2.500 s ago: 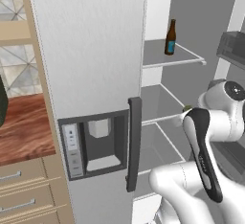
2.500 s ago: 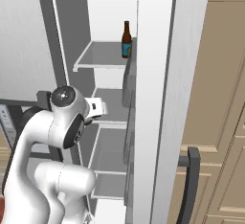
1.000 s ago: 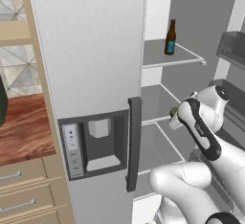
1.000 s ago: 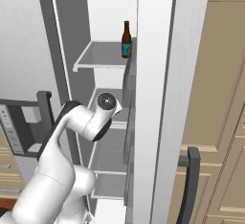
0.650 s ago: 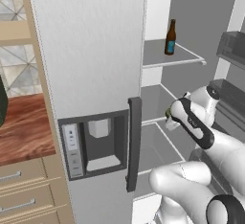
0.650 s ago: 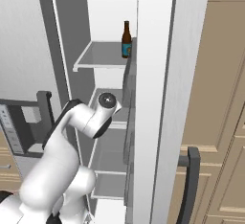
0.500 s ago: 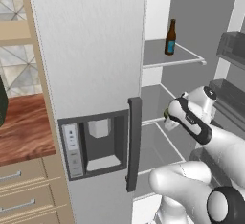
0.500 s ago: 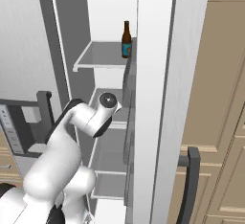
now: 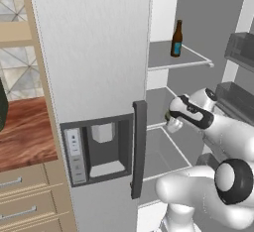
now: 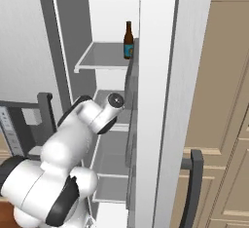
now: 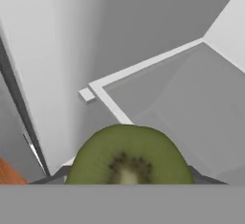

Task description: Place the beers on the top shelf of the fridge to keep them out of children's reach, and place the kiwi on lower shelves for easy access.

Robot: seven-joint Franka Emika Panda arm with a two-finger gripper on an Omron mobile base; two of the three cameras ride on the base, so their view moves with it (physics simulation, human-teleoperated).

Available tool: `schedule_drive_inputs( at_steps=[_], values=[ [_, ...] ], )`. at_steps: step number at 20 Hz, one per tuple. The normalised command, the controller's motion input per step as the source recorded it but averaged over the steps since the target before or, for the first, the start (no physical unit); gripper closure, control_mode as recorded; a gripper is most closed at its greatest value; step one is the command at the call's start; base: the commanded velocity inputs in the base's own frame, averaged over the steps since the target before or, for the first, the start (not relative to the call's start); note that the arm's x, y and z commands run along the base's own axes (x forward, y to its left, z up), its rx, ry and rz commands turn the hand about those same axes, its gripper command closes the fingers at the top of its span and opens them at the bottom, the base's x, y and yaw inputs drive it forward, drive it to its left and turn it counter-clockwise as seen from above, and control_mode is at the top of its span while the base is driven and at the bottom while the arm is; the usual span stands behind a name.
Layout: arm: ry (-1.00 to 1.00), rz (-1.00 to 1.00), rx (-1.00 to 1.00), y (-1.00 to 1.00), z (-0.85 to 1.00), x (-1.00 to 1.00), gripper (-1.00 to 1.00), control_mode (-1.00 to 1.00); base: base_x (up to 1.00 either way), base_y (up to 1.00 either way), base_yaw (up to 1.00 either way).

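From my remote station: the fridge (image 9: pixel 94 52) stands open, my gripper (image 9: pixel 172 122) pinching the kiwi (image 11: pixel 127 156) at the front edge of a lower shelf (image 9: pixel 166 149); one beer (image 9: pixel 176 38) sits on the top shelf (image 9: pixel 171 57). Released short, it may roll off.

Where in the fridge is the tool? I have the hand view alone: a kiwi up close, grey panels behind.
Observer: The tool is at the second shelf, just under the top shelf, gripping the kiwi.
Operator: Any beer put away?
Observer: One beer stands upright on the top shelf.
Operator: Is the door near the arm?
Observer: The door stands open on the arm's right.
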Motion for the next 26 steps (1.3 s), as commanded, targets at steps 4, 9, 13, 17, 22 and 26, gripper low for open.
schedule_drive_inputs(
  at_steps=[4, 9, 13, 17, 22, 26],
  values=[
    [0.0, 0.04, 0.0, 0.0, -0.05, 0.46, 1.0, -1.0, 0.0, 0.0, 0.0],
    [0.0, 0.02, 0.0, 0.0, -0.07, 0.43, 1.0, -1.0, 0.0, 0.0, 0.0],
    [0.0, 0.01, 0.0, 0.0, -0.14, 0.41, 1.0, -1.0, 0.0, 0.0, 0.0],
    [0.0, 0.03, 0.0, 0.0, -0.31, 0.4, 1.0, -1.0, 0.0, 0.0, 0.0],
    [0.0, 0.04, 0.0, 0.0, -0.4, 0.41, 1.0, -1.0, 0.0, 0.0, 0.0],
    [0.0, 0.04, 0.0, 0.0, -0.37, 0.43, 1.0, -1.0, 0.0, 0.0, 0.0]
  ],
)
